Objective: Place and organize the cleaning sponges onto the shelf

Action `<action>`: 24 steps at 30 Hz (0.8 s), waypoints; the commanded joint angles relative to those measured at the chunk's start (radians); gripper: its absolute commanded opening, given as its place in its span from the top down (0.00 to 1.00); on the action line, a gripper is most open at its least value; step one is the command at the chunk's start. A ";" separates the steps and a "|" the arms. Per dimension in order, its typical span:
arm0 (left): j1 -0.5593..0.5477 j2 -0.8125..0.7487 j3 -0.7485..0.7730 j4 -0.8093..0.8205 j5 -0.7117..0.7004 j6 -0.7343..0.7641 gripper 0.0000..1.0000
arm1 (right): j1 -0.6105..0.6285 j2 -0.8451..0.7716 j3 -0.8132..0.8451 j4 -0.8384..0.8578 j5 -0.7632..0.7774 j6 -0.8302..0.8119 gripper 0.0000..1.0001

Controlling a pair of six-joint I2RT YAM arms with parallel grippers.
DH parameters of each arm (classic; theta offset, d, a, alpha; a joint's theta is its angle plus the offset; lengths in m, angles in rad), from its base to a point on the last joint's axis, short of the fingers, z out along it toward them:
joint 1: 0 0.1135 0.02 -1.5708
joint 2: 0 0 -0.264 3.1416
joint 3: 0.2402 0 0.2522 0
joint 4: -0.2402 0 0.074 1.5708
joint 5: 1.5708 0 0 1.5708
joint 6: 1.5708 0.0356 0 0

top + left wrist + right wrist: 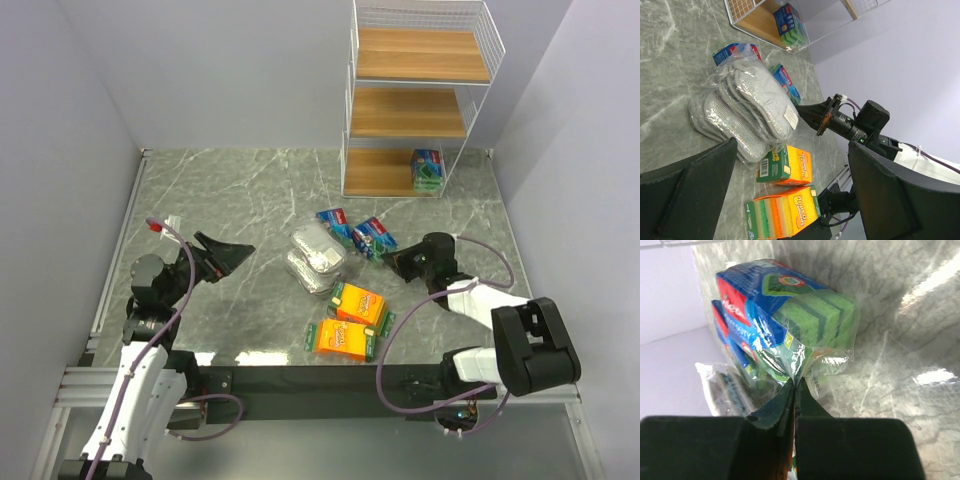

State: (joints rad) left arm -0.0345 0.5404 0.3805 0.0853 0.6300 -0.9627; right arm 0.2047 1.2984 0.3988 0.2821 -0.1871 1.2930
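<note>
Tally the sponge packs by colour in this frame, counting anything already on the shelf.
Blue-and-green packs: 3, one of them on the shelf
Orange packs: 2
Silvery grey packs: 2
Total: 7

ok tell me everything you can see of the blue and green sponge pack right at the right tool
It's a small block-shaped pack in glossy clear film printed blue with a red band. Green sponge with a darker green layer shows through at the near end. It seems to lie on the grey marbled table. Its crimped clear end flap is pinched between the shut fingers of the right tool, which touches only that flap. Another blue pack shows just behind it; whether they touch is unclear.
</note>
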 commanded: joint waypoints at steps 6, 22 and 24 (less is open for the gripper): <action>-0.005 0.003 0.024 0.027 0.007 0.012 0.01 | -0.073 -0.149 0.038 0.029 -0.005 0.005 1.00; -0.004 -0.008 0.031 0.004 0.004 0.027 0.00 | -0.179 0.241 0.376 0.258 -0.043 0.061 1.00; -0.005 -0.019 0.028 0.001 0.000 0.025 0.01 | -0.177 0.294 0.419 0.299 -0.023 0.081 1.00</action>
State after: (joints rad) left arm -0.0349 0.5434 0.3809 0.0826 0.6304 -0.9554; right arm 0.0319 1.5360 0.7380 0.4641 -0.2298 1.3388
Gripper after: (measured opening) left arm 0.995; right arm 0.008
